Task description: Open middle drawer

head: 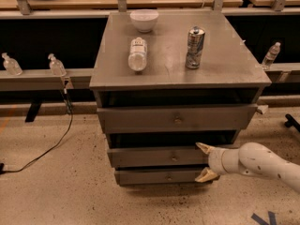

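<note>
The grey cabinet (178,64) has three flat-fronted drawers. The middle drawer (154,156) has a small round knob (174,158) at its centre. It sits below the wider top drawer (176,118) and above the lowest drawer (159,176). My gripper (204,161) is at the right end of the middle drawer front, right of the knob. Its two tan fingers are spread apart, one fingertip (202,147) at the drawer's top edge and one near the lowest drawer. It holds nothing. The white arm (255,162) comes in from the right.
On the cabinet top stand a white bowl (144,20), a plastic bottle lying on its side (138,53) and an upright can (195,47). Small bottles (56,65) stand on a rail behind. A black cable (51,144) runs across the floor at left.
</note>
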Robot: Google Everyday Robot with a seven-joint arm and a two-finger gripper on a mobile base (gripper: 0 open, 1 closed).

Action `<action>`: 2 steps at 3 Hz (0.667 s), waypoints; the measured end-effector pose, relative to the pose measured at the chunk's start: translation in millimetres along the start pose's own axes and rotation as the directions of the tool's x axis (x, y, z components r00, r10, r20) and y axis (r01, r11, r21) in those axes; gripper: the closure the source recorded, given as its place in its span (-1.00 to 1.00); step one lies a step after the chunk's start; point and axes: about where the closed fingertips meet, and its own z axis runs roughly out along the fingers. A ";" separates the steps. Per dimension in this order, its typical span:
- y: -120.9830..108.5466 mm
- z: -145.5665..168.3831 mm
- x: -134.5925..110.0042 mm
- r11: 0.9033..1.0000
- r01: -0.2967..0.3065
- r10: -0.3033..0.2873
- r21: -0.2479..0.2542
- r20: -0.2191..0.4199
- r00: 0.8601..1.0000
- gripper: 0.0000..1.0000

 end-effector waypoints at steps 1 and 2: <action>-12.4 26.9 11.0 1.000 -0.008 0.008 -0.028 -0.009 1.000 -0.56; -24.9 66.3 18.6 0.997 -0.017 0.016 -0.074 -0.012 1.000 -0.54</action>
